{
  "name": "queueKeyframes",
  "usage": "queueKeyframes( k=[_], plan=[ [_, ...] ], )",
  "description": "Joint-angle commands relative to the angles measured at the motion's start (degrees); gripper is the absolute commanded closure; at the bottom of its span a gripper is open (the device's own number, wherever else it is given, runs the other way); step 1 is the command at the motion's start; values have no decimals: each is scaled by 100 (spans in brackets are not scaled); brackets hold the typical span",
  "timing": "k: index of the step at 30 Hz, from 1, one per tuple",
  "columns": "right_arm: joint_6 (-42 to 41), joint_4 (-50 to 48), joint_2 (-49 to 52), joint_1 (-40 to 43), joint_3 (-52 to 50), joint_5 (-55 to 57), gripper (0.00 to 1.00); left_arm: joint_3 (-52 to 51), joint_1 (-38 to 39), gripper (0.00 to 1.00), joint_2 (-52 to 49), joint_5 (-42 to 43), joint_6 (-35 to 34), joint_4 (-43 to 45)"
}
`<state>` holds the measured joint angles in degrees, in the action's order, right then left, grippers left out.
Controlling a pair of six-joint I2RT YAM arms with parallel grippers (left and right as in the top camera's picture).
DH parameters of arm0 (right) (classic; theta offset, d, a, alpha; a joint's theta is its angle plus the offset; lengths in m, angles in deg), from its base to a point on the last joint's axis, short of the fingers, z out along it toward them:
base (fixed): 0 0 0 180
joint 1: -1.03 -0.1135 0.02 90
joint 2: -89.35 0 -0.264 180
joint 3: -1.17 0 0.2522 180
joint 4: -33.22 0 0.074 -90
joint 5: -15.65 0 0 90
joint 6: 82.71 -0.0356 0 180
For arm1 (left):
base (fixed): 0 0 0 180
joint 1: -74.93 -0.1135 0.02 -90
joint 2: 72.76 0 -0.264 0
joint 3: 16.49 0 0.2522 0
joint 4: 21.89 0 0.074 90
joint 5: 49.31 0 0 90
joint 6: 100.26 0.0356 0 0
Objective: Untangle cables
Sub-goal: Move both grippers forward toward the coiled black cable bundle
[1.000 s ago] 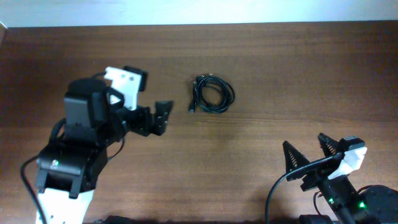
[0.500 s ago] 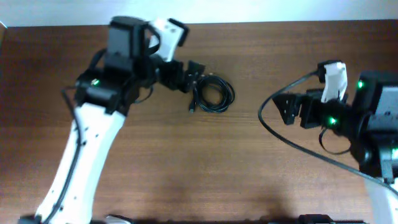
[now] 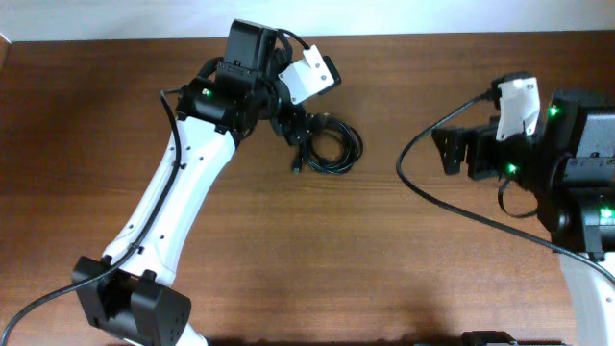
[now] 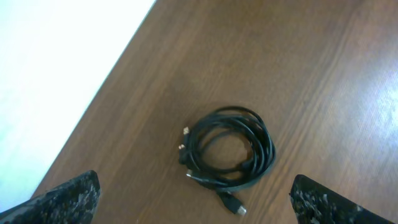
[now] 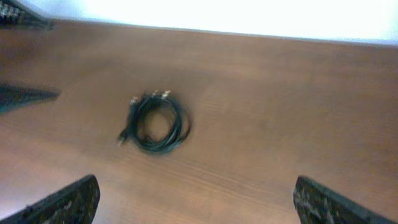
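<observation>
The cables (image 3: 329,146) lie as one black coiled bundle on the brown table, with small plugs sticking out on its left side. My left gripper (image 3: 303,128) hovers open at the coil's upper left edge. In the left wrist view the cables (image 4: 229,151) lie ahead between the wide-apart fingers of the left gripper (image 4: 196,202), one plug (image 4: 233,203) pointing toward the camera. My right gripper (image 3: 459,154) is open, well to the right of the coil and facing it. The right wrist view shows the cables (image 5: 155,121) far ahead of the empty right gripper (image 5: 199,202).
The table's far edge (image 3: 432,37) runs just behind the coil, with a white surface beyond it. The left arm's base (image 3: 130,308) sits at the near left. A thick black wire (image 3: 423,197) loops off the right arm over the table's right part.
Both arms have swung up from the near edge toward the coil. In the last half second the left gripper has moved right onto the coil's left edge; the right gripper has moved farther toward the far edge.
</observation>
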<state>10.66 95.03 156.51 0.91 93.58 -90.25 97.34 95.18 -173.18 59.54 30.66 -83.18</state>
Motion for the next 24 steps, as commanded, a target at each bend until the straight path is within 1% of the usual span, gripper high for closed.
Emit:
queueKeyframes(
  k=[1, 3, 4, 6, 8, 10, 11, 15, 17, 18, 20, 24],
  plan=[
    [7, -647, 79, -35, 105, 1185, 1, 98, 15, 1, -61, 131, 28, -61],
    [92, -964, 138, -35, 105, 1449, 1, 98, 15, 2, -61, 131, 81, -61],
    [92, -1145, 212, -35, 105, 1539, 1, 98, 17, 1, -63, 131, 275, -39],
    [90, -1217, 350, -37, 105, 1532, 2, 98, -48, 2, -199, 70, 289, 339],
    [87, -1106, 466, -37, 105, 1532, 1, 103, -262, 2, -544, 133, 46, 920],
    [81, -949, 494, -37, 105, 1532, 1, 188, -520, 2, -990, 149, -131, 1211],
    [66, -817, 494, -37, 105, 1530, 1, 378, -713, 1, -1346, 249, -144, 1235],
    [66, -431, 496, -37, 105, 1528, 1, 929, -1008, 2, -2262, 352, -50, 1287],
    [-87, -385, 494, -61, 105, 1517, 1, 929, -1019, 2, -2527, 721, -59, 1220],
    [-170, -361, 494, -79, 105, 1513, 1, 927, -1014, 1, -2649, 1097, -92, 1080],
    [-487, -273, 494, -142, 105, 1513, 1, 927, -1003, 2, -2763, 1523, -525, 944],
    [-881, -42, 496, -330, 105, 1517, 1, 929, -896, 1, -2793, 1843, -1185, 796]
  ],
)
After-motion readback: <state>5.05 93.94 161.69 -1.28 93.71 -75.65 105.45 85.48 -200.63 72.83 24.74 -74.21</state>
